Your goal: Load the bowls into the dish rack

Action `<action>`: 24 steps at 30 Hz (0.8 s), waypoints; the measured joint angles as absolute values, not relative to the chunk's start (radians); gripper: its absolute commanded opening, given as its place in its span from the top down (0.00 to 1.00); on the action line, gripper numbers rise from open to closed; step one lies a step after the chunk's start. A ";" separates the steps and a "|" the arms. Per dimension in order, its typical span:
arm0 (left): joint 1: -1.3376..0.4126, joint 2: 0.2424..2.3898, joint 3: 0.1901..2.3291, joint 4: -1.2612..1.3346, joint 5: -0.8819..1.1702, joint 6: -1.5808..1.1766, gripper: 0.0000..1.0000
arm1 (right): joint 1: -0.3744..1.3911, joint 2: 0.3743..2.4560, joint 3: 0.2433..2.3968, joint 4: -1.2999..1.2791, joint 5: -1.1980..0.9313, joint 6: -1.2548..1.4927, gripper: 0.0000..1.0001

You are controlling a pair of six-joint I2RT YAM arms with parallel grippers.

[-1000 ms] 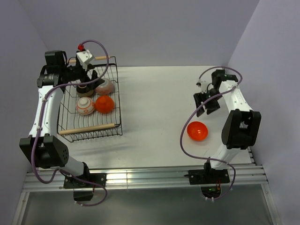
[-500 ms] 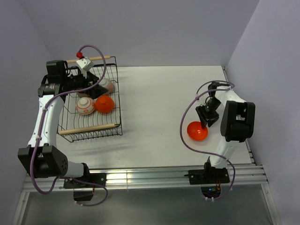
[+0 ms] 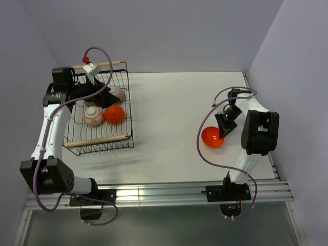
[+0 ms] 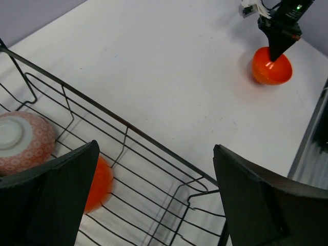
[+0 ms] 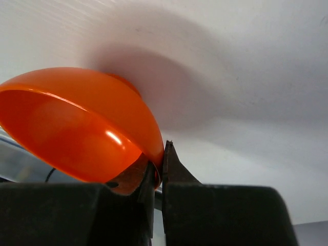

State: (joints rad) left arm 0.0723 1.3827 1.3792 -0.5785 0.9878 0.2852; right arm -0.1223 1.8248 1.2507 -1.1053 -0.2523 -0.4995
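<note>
The orange bowl (image 3: 211, 137) sits out on the right side of the tabletop (image 3: 169, 102), well apart from the rack (image 3: 97, 140), and the right claw (image 5: 159, 164) has it: fingers pinched narrow on the rim, one on each side of the wall, at the bowl's right edge as the overhead view shows it. The wrist view has the bowl tipped, with a soft shadow on the white surface behind it. Whether its foot touches the tabletop cannot be told. Over on the far left, the rack carries a second orange bowl (image 3: 114, 114), a red-and-white bowl (image 3: 93, 116) just beside it, and a pinkish bowl (image 4: 23, 141) lying upside down, pale foot ring up. The left claw (image 4: 156, 154) hangs above the rack's wires, spread wide, gripping nothing.
</note>
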 measured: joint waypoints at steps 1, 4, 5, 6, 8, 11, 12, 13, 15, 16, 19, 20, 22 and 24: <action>0.072 1.383 1.380 -0.579 0.991 0.273 0.01 | -0.122 1.822 1.274 -1.118 -0.277 -0.499 1.00; 0.056 1.385 1.397 -0.582 0.998 0.213 0.01 | -0.123 1.787 1.382 -1.143 -0.382 -0.481 1.00; 0.044 1.386 1.408 -0.580 0.998 0.186 0.00 | -0.122 1.767 1.436 -1.149 -0.430 -0.462 1.00; 0.030 1.386 1.419 -0.577 1.000 0.162 0.00 | -0.119 1.744 1.491 -1.146 -0.474 -0.443 1.00; -0.023 1.386 1.443 -0.556 0.999 0.090 0.01 | -0.108 1.691 1.610 -1.124 -0.553 -0.382 1.00; -0.131 1.385 1.463 -0.490 1.000 -0.036 0.01 | -0.049 1.593 1.718 -1.043 -0.626 -0.274 1.00; -0.157 1.384 1.463 -0.458 1.000 -0.080 0.00 | -0.019 1.560 1.729 -1.010 -0.642 -0.233 1.00; -0.188 1.384 1.462 -0.422 0.999 -0.131 0.00 | 0.007 1.536 1.729 -0.985 -0.649 -0.202 1.00; -0.235 1.384 1.457 -0.348 0.981 -0.232 0.00 | 0.078 1.488 1.719 -0.921 -0.651 -0.119 1.00; -0.257 1.383 1.456 -0.315 0.963 -0.277 0.00 | 0.111 1.472 1.707 -0.887 -0.652 -0.083 1.00; -0.318 1.382 1.455 -0.260 0.886 -0.353 0.01 | 0.205 1.462 1.682 -0.810 -0.645 0.027 1.00; -0.344 1.383 1.455 -0.248 0.855 -0.367 0.01 | 0.227 1.466 1.677 -0.792 -0.637 0.054 1.00; -0.385 1.383 1.455 -0.242 0.813 -0.390 0.00 | 0.261 1.475 1.659 -0.758 -0.628 0.097 1.00; -0.419 1.383 1.450 -0.228 0.796 -0.414 0.00 | 0.292 1.479 1.639 -0.739 -0.616 0.127 1.00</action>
State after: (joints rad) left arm -0.4187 1.3827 1.4498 -0.2276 0.7963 -0.4137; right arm 0.2924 1.4792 1.6394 -0.7391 -0.6163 0.1272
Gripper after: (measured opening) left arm 0.995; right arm 0.092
